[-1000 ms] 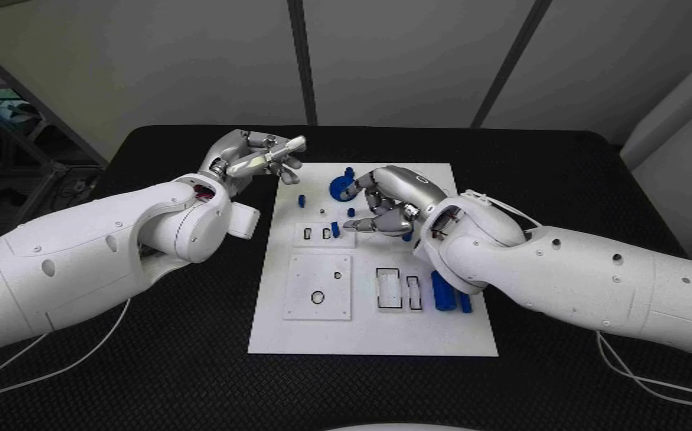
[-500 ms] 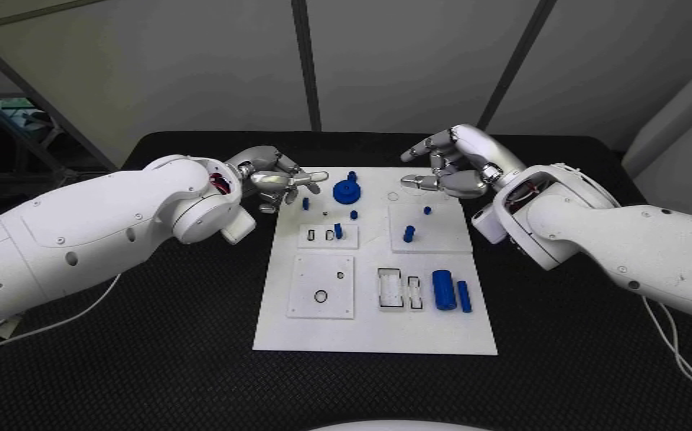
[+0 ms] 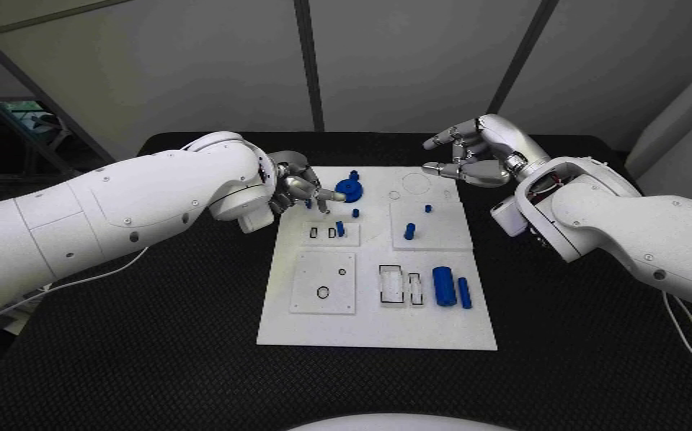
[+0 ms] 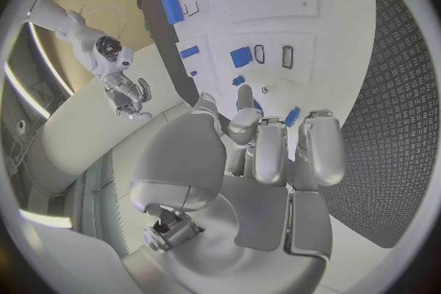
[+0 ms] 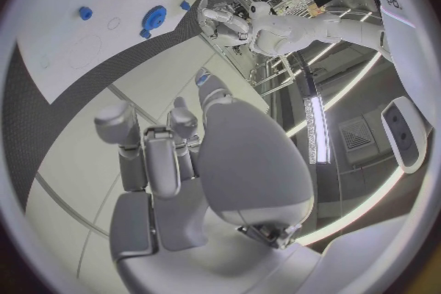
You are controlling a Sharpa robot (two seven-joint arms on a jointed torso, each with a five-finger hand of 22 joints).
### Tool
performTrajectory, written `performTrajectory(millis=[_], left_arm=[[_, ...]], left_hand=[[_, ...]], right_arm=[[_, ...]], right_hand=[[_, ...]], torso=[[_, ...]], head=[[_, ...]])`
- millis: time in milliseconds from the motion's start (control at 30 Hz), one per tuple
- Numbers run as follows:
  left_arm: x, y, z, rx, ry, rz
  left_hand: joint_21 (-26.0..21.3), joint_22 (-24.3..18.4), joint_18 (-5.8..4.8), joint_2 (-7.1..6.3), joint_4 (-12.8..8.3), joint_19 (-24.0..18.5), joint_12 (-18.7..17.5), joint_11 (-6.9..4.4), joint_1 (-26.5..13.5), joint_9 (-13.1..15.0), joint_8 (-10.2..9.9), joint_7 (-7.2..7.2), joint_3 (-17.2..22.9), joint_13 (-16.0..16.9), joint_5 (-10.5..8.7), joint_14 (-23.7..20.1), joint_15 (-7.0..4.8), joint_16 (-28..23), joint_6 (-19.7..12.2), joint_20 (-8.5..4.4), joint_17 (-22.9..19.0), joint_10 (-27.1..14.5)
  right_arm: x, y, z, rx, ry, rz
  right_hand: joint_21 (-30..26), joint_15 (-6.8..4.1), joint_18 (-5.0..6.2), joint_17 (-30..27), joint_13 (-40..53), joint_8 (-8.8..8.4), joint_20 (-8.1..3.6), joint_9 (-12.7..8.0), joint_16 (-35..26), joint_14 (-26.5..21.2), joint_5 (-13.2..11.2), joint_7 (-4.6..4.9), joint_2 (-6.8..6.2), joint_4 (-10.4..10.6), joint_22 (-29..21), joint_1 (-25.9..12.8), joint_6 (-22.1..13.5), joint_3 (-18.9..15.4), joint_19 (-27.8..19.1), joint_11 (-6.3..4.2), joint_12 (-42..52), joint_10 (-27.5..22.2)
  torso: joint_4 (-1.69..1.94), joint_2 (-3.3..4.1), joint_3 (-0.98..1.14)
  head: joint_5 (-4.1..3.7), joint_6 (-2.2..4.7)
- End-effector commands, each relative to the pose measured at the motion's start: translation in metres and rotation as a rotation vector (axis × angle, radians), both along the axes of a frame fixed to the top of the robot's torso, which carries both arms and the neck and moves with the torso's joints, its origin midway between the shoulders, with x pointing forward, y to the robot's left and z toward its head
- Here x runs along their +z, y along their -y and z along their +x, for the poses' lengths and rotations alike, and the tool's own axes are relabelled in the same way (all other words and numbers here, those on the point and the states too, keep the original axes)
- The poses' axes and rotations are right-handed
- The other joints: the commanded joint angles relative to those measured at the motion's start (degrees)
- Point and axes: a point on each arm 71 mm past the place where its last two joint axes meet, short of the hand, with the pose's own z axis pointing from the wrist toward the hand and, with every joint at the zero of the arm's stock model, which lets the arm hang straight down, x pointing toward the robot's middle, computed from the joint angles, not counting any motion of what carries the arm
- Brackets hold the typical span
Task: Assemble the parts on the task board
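The white task board [image 3: 378, 321] lies in the middle of the table. A blue gear [image 3: 351, 189] sits near its far edge, with small blue pegs [image 3: 355, 213] standing just in front of it. My left hand [image 3: 299, 189] is low over the board's far left corner, its fingers curled, their tips right beside the gear. In the left wrist view my left hand [image 4: 262, 162] has blue slivers [image 4: 292, 116] showing by its fingertips; I cannot tell whether it holds one. My right hand [image 3: 476, 154] hovers above the far right corner, fingers apart, holding nothing.
Two larger blue parts [image 3: 444, 286] lie side by side near the board's right front. Two blue pegs [image 3: 408, 231] stand in the square plate right of centre. A raised plate [image 3: 323, 283] with a black ring lies at the front left. Black table [image 3: 173, 351] surrounds the board.
My right hand rose from the middle of the board and drew back to its far right corner. My left hand came down from above the table to the far left corner beside the gear.
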Motion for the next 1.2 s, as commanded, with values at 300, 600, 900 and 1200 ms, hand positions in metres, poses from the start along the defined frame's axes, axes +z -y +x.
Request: performTrajectory(millis=[300,600,900,1200], left_arm=[[-0.007,0.016,0.001,-0.055,-0.058,0.142],[-0.012,0.026,0.001,-0.093,-0.083,0.162],[-0.014,0.031,0.002,-0.115,-0.096,0.170],[-0.017,0.035,0.002,-0.126,-0.104,0.172]], left_hand=[[0.46,0.56,0.80,0.34,0.14,0.47,0.44,-0.35,-1.68,2.90,1.71,-0.17,-2.04,0.06,-0.24,2.20,-0.45,0.10,-1.04,-0.27,0.08,-0.15],[0.07,-0.15,0.96,0.40,-0.04,0.01,-0.35,-0.32,-1.44,3.35,1.81,-0.13,-2.28,-0.82,-0.20,2.18,-0.44,0.05,-1.41,-0.28,0.03,-0.63],[-0.20,-0.55,1.05,0.70,-0.36,-0.32,-0.73,-0.26,-0.52,4.11,1.97,-0.06,-2.42,-1.24,-0.15,2.18,-0.40,0.02,-1.94,-0.25,0.03,-0.95],[-0.26,-0.51,1.06,1.39,-0.78,-0.40,-0.80,-0.24,0.82,5.01,2.20,-0.04,-2.27,-1.38,-0.10,2.18,-0.37,0.00,-2.32,-0.21,0.04,-1.04]], right_arm=[[-0.002,-0.001,0.003,-0.006,-0.038,-0.009],[-0.004,-0.002,0.004,-0.007,-0.045,-0.013],[-0.004,-0.003,0.006,-0.006,-0.048,-0.014],[-0.005,-0.005,0.006,-0.002,-0.049,-0.015]], right_hand=[[-0.65,-0.53,0.65,4.22,-0.55,0.21,-0.09,-0.11,-0.52,3.19,1.12,-0.12,0.15,-0.11,-0.65,-0.36,0.18,-0.24,-0.63,-0.07,-0.61,-0.55],[-0.89,-0.55,0.70,4.11,-0.73,0.18,-0.11,-0.14,-0.64,3.18,1.48,-0.11,0.13,-0.08,-0.97,-0.42,0.11,-0.27,-0.74,-0.08,-0.75,-0.61],[-1.06,-0.55,0.74,4.01,-0.84,0.16,-0.12,-0.15,-0.72,3.17,1.66,-0.11,0.15,-0.04,-1.22,-0.49,0.06,-0.27,-0.85,-0.07,-0.83,-0.67],[-1.15,-0.55,0.77,3.95,-0.84,0.16,-0.12,-0.16,-0.77,3.16,1.75,-0.10,0.18,0.00,-1.34,-0.53,0.04,-0.27,-0.90,-0.07,-0.83,-0.65]], torso=[[-0.03,0.15,-0.04],[-0.03,0.15,-0.06],[-0.01,0.17,-0.05],[-0.02,0.20,-0.08]], head=[[-0.09,-0.64],[-0.04,-0.90],[-0.19,-1.18],[-0.18,-1.45]])
